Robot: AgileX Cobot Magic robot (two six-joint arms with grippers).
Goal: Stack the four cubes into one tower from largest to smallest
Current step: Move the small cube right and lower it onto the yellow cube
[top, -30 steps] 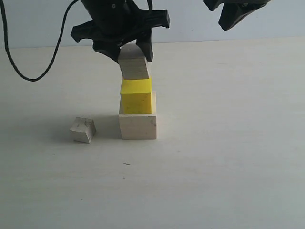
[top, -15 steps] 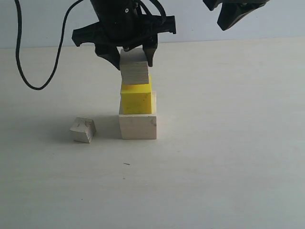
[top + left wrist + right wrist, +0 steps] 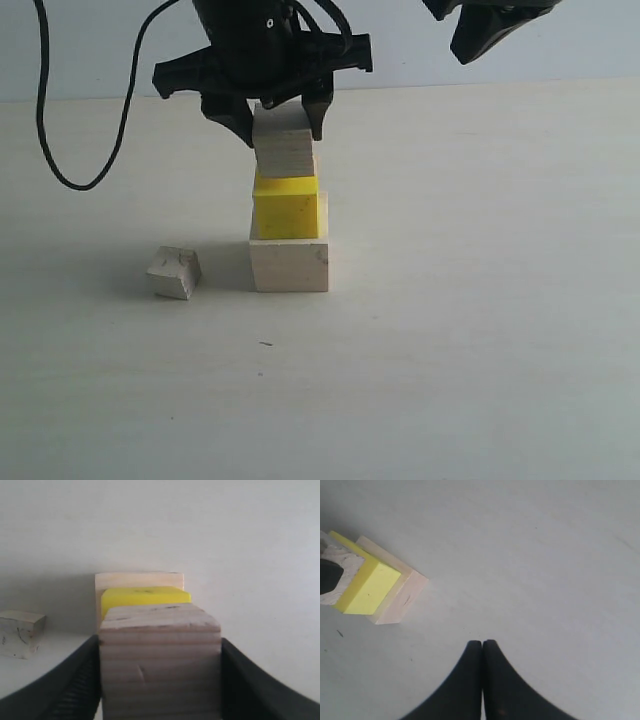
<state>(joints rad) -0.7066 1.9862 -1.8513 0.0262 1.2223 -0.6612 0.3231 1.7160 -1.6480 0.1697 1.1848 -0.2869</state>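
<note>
The large pale wood cube (image 3: 289,265) stands on the table with the yellow cube (image 3: 286,209) on top of it. My left gripper (image 3: 281,118) is shut on the striped-grain cube (image 3: 284,146), whose underside rests on or just above the yellow cube. In the left wrist view the striped-grain cube (image 3: 159,655) fills the space between the black fingers (image 3: 75,680), with the yellow cube (image 3: 145,597) and the large cube (image 3: 139,579) behind it. The small chipped cube (image 3: 175,273) lies on the table to the left of the stack. My right gripper (image 3: 482,644) is shut and empty, raised at the upper right.
A black cable (image 3: 70,160) loops over the table at the back left. The pale table (image 3: 480,330) stretches to the right and in front of the stack. The right gripper (image 3: 490,30) hangs high above the table's back edge.
My left gripper has turned the striped-grain cube, tilted a second ago, until it sits level on the yellow cube. The right gripper has barely moved.
</note>
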